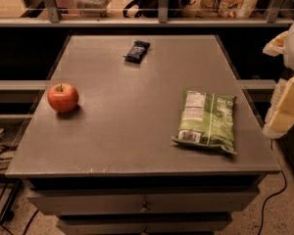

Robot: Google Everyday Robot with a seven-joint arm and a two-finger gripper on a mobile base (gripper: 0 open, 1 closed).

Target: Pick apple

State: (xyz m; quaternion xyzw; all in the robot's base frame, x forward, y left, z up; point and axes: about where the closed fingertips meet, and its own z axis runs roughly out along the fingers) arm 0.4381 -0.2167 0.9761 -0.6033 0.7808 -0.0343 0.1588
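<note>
The apple (62, 97) is small, round and red with a short dark stem. It stands upright near the left edge of the grey table (132, 131). My gripper (287, 104) shows as white and cream-yellow parts at the right edge of the view, beyond the table's right side. It is far from the apple, with the whole table width between them, and it holds nothing that I can see.
A green bag (207, 121) lies flat on the table's right side, close to the gripper. A small dark packet (137, 51) lies near the far edge. A railing and shelf run behind the table. Drawers sit below its front edge and cables lie on the floor.
</note>
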